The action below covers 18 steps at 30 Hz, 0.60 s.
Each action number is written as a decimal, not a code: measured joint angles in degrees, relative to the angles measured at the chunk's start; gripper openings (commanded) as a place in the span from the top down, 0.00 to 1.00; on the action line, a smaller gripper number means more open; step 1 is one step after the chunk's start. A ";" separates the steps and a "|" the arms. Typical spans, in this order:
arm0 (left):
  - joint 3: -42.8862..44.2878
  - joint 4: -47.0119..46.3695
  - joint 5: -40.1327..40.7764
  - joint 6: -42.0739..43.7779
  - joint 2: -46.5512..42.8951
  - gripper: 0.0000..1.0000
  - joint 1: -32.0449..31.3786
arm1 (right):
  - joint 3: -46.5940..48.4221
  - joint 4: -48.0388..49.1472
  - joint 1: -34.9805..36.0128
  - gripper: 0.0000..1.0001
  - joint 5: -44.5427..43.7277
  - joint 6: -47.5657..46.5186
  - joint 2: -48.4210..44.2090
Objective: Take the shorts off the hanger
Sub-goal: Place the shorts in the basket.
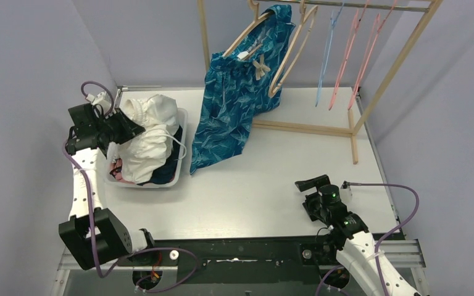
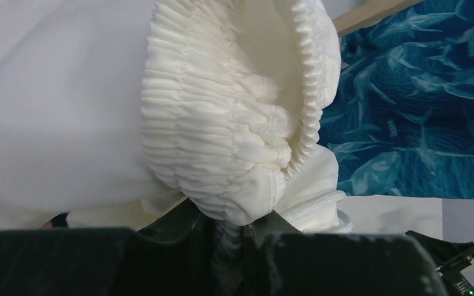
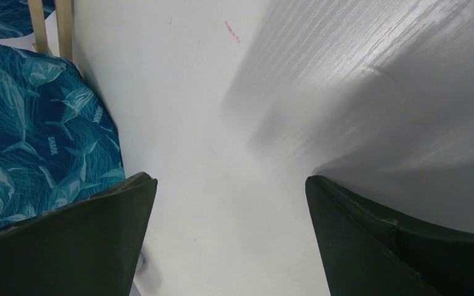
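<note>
White shorts (image 1: pixel 151 126) with a gathered elastic waistband (image 2: pixel 222 123) lie heaped on top of a basket (image 1: pixel 182 168) at the left. My left gripper (image 1: pixel 131 127) (image 2: pixel 231 246) is shut on a pinch of that waistband, just above the pile. Blue patterned shorts (image 1: pixel 234 105) (image 2: pixel 419 111) (image 3: pixel 31 135) hang from a wooden hanger (image 1: pixel 247 31) on the rack, their lower hem resting on the table. Near the table's front right, my right gripper (image 1: pixel 315 190) (image 3: pixel 231 234) stands open over bare table, holding nothing.
The basket also holds pink (image 1: pixel 116 170) and navy (image 1: pixel 168 168) fabric under the white shorts. A wooden rack (image 1: pixel 395 68) stands at the back with a bare wooden hanger (image 1: pixel 293 52), a light blue one (image 1: pixel 327 61) and pink ones (image 1: pixel 353 55). Walls close in on both sides.
</note>
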State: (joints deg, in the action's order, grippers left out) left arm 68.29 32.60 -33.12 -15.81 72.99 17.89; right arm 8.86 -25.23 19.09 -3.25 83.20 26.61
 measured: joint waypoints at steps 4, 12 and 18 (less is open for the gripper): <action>-6.45 -5.25 -2.19 -2.89 2.93 1.00 6.29 | -0.02 0.09 0.00 0.01 0.02 0.00 0.04; -5.44 -6.08 10.32 -0.61 11.65 1.00 1.20 | -0.02 2.51 0.00 0.01 0.09 -0.02 2.34; -4.92 -5.62 20.68 2.64 18.03 1.00 -7.08 | -0.02 4.94 0.00 0.01 0.66 -0.04 4.46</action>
State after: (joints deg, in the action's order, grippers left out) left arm 63.37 26.98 -12.45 -13.17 91.02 10.81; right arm 8.84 -20.29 19.09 -2.59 83.15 31.07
